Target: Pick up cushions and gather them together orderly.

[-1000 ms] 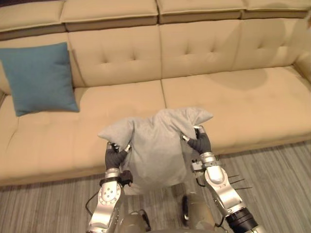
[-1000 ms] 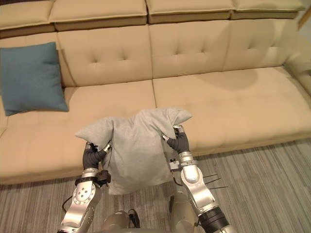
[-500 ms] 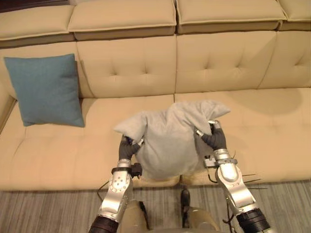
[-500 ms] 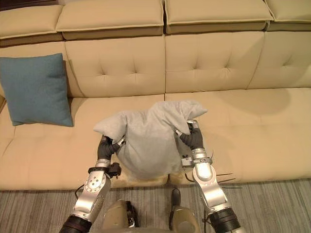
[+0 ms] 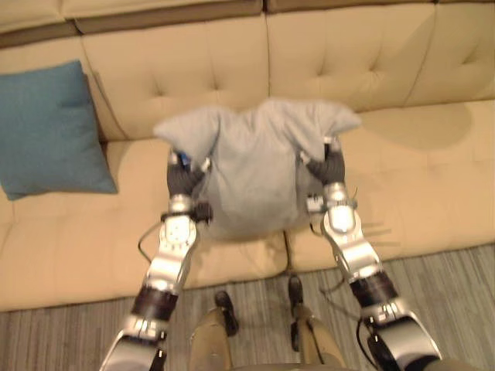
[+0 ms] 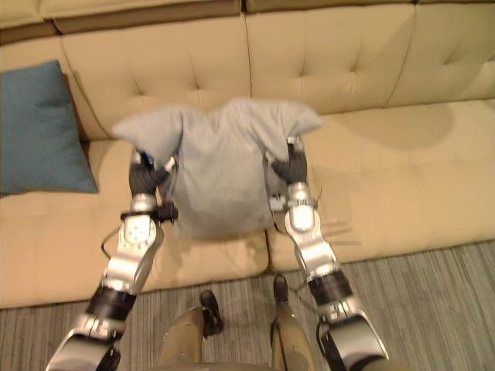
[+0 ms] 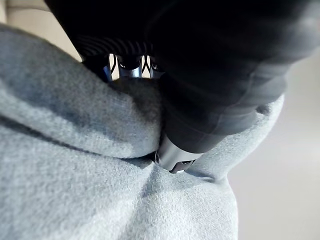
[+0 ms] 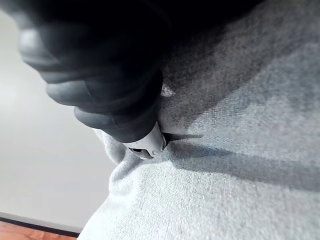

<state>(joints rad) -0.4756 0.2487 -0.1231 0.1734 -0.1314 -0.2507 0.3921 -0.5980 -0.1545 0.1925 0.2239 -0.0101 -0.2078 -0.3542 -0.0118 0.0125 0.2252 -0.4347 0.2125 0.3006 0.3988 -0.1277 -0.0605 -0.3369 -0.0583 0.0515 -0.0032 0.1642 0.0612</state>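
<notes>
Both side edges of the grey cushion [image 5: 255, 174] are gripped as it hangs over the sofa [image 5: 418, 178] seat. The left hand [image 5: 184, 179] curls into its 9 o'clock edge and the right hand [image 5: 332, 166] into its 3 o'clock edge. A blue cushion [image 5: 46, 131] leans on the backrest at 9 o'clock, well apart.

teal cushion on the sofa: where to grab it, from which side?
Probably the top edge of the teal cushion, from the front and above: it leans upright on the sofa backrest, so its back is blocked. The left hand and right hand are both shut on the grey cushion.
</notes>
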